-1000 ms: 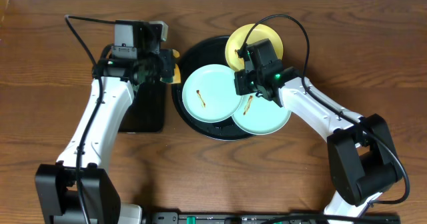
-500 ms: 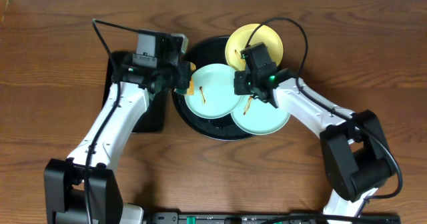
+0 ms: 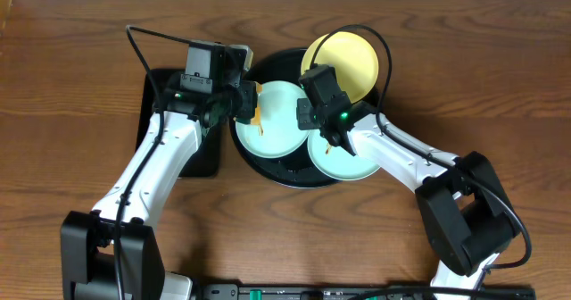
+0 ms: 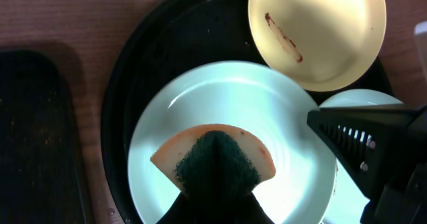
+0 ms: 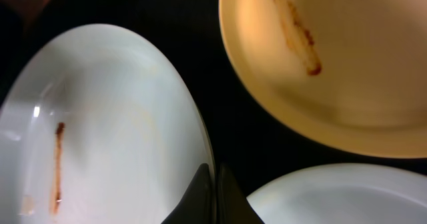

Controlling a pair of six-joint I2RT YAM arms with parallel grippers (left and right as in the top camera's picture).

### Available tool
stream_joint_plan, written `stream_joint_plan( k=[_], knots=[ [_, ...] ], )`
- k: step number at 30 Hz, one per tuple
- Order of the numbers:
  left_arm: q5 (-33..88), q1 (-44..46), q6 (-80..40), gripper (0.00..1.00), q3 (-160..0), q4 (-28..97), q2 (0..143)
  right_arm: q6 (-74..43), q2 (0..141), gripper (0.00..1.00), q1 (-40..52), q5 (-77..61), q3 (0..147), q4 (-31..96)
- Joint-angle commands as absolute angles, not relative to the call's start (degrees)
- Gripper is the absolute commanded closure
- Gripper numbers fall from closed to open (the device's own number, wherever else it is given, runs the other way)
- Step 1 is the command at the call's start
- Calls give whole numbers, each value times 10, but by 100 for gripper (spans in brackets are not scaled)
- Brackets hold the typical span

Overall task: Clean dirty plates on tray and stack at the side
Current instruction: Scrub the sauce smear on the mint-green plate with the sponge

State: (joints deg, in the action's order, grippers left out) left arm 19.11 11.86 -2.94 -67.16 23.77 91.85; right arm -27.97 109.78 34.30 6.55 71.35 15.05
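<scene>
left gripper [image 3: 245, 105] clamped on sponge [image 4: 213, 161], over mint plate [image 4: 220, 97] in tray [image 4: 167, 37] | right gripper [image 5: 213, 187] pinched on that plate's edge | risk: if you scrub hard, the plate slides into yellow plate [image 3: 343, 59]

Three plates [image 3: 281, 130] overlap on the round tray [image 3: 277, 168], with the rectangular tray [image 3: 203, 157] just left of it.

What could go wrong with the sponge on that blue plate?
The sponge in the left claw could shove the mint plate sideways; the shut right claw only grips its rim. A sliding plate might bump the yellow plate, which overhangs the tray rim, and tip it off.
</scene>
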Motion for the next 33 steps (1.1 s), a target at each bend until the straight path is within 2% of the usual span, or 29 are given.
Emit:
stream_joint_plan(
  k=[1, 8, 27, 33],
  knots=[
    [188, 121, -24, 93, -668, 236, 925, -293, 1111, 99, 350, 88, 714, 142],
    [171, 121, -24, 92, -667, 235, 937, -293, 1162, 99, 350, 87, 715, 126],
    [170, 140, -23, 93, -636, 173, 1030, -293, 1164, 99, 350, 85, 715, 125],
    [108, 164, -24, 92, -627, 174, 1030, -293, 1164, 99, 349, 85, 715, 125]
  ],
)
